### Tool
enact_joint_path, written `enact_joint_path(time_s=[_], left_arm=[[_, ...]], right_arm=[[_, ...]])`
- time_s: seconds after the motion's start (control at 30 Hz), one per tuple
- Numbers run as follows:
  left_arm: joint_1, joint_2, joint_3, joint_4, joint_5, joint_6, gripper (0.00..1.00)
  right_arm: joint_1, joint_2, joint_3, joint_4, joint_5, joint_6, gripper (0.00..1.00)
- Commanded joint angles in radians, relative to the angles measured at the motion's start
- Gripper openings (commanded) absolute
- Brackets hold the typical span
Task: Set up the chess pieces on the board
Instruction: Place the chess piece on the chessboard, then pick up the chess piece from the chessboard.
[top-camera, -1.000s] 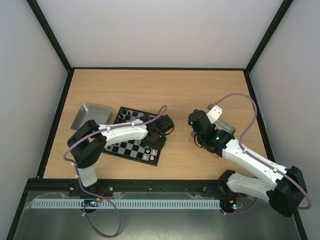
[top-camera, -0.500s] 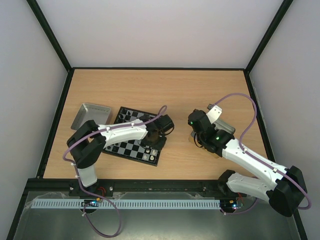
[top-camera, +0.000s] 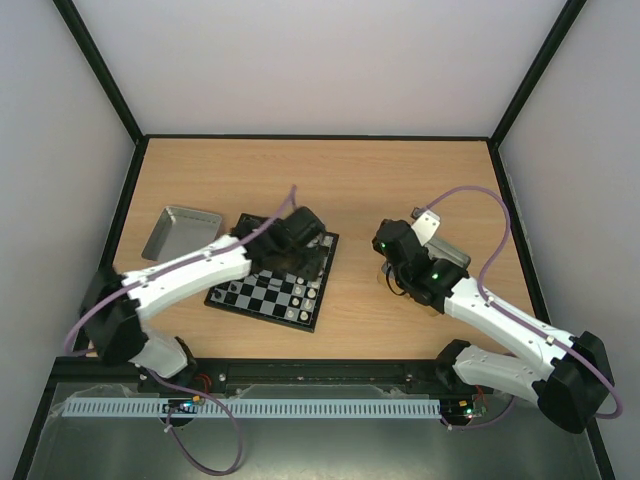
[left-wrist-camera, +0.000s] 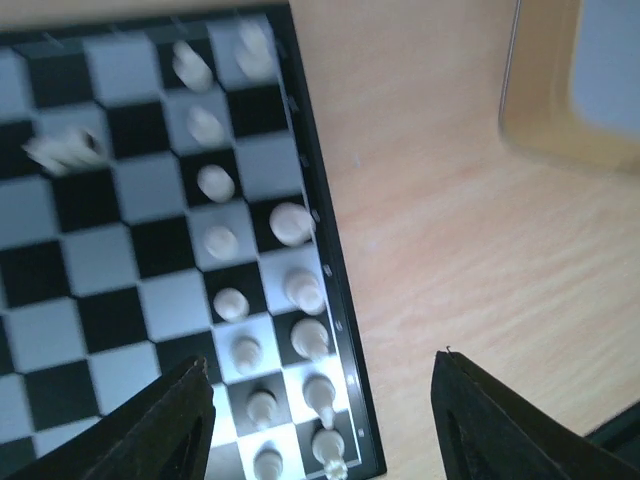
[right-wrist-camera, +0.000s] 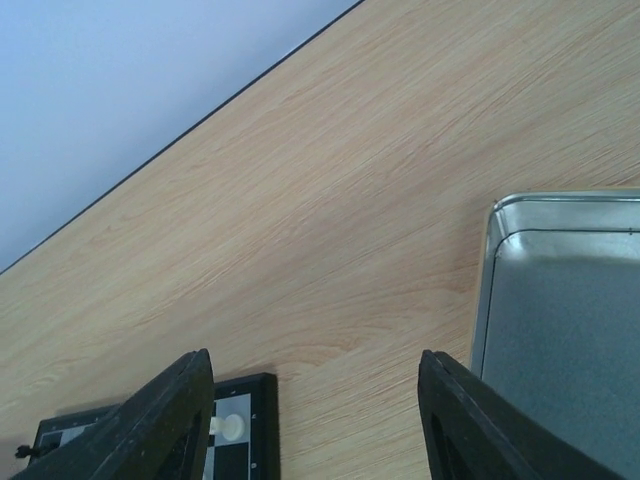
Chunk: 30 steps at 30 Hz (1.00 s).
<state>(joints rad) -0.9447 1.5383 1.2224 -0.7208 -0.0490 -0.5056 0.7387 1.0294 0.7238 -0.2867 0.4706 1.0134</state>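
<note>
Left wrist view gives you the left gripper (left-wrist-camera: 322, 378) with jaws apart and empty; the board (left-wrist-camera: 90, 262) lies ahead, its rim running between them, cream chess pieces (left-wrist-camera: 293, 222) lining that edge. Your right gripper (right-wrist-camera: 315, 365), also apart, has a silver tin (right-wrist-camera: 488, 280) just beyond its right jaw

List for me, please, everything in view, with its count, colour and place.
table: one, light wood, under everything.
board: one, black and light-grey chequered with a black rim, left of the table's middle.
chess pieces: about fourteen cream-white, upright in two rows along one board edge; one more, blurred, further in.
tins: two, silver; one left of the board, the other to the right, partly under the right arm.
left arm: one, white and black, over the board, jaws open.
right arm: one, white and black, right side, jaws open.
</note>
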Motion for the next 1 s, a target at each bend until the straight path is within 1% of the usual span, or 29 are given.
enact_joint_path(time_s=[0.0,0.13,0.23,0.27,0.33,0.43,0.5,0.63,0.73,0.83,0.97], left_arm=[[0.120,-0.162,-0.038,0.073,-0.049,0.007,0.63],[0.250,-0.298,-0.107,0.188,-0.098,0.041,0.67],[0.342,-0.372,-0.165,0.262,-0.087,0.075,0.71],[0.373,-0.382,-0.183,0.287,-0.074,0.097,0.74],[0.398,-0.383,-0.209,0.327,-0.051,0.127,0.77],[0.407,-0.346,-0.226,0.352,-0.040,0.125,0.77],[0.412,-0.305,-0.223,0.343,-0.022,0.103,0.76],[0.417,-0.198,-0.206,0.325,0.030,0.073,0.65],[0.419,-0.112,-0.183,0.316,0.015,0.012,0.60],[0.420,-0.054,-0.202,0.381,0.027,-0.072,0.56],[0.423,-0.014,-0.219,0.451,0.048,-0.152,0.49]], right_arm=[[-0.004,0.023,0.044,0.003,-0.041,-0.021,0.55],[-0.004,0.056,0.063,0.004,-0.079,-0.024,0.55],[-0.004,0.075,0.076,0.005,-0.091,-0.023,0.56],[-0.004,0.082,0.080,0.006,-0.094,-0.023,0.56],[-0.004,0.098,0.086,0.008,-0.101,-0.020,0.56],[-0.004,0.115,0.092,0.013,-0.118,-0.015,0.56],[-0.004,0.123,0.089,0.020,-0.126,-0.012,0.56],[-0.004,0.134,0.079,0.037,-0.139,-0.012,0.56],[-0.004,0.145,0.071,0.051,-0.150,-0.018,0.56],[-0.004,0.161,0.064,0.082,-0.191,-0.047,0.55],[-0.004,0.220,0.109,0.101,-0.294,-0.169,0.55]])
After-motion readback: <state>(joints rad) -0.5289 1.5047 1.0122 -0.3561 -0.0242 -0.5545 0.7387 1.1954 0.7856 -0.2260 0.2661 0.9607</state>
